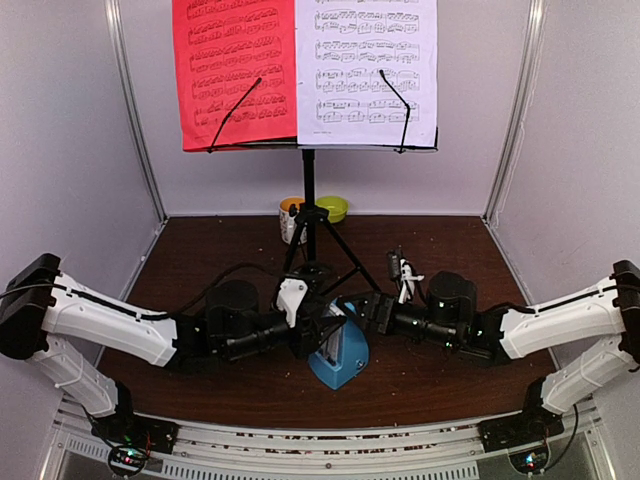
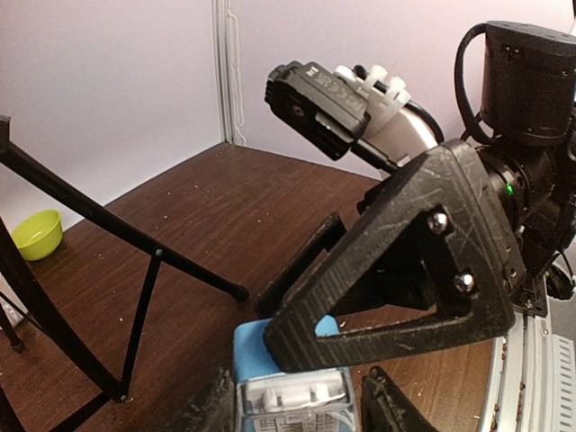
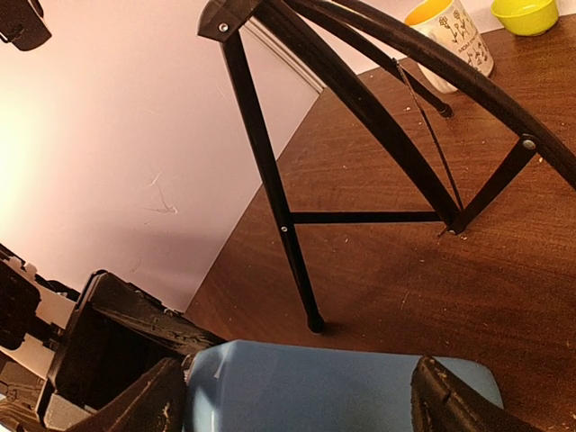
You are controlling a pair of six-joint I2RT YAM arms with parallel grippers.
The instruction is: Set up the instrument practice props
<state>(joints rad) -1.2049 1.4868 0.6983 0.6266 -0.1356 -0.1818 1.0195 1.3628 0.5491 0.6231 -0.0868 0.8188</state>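
The light-blue metronome (image 1: 336, 358) stands on the table in front of the black music stand (image 1: 308, 180). The stand carries a red page (image 1: 235, 70) and a pale page (image 1: 370, 65). My left gripper (image 1: 322, 335) comes from the left. In the left wrist view (image 2: 292, 409) its fingers press both sides of the metronome's clear front (image 2: 292, 391). My right gripper (image 1: 358, 312) comes from the right. In the right wrist view (image 3: 297, 396) it is open across the metronome's blue body (image 3: 306, 382). One right finger (image 2: 396, 270) lies over the metronome's top.
The stand's tripod legs (image 3: 270, 171) spread just behind the metronome; they also show in the left wrist view (image 2: 135, 252). A white-and-orange mug (image 1: 290, 215) and a green bowl (image 1: 333, 208) sit at the back wall. The small white-and-black object (image 1: 400, 272) at the right gripper is its own wrist camera and mount.
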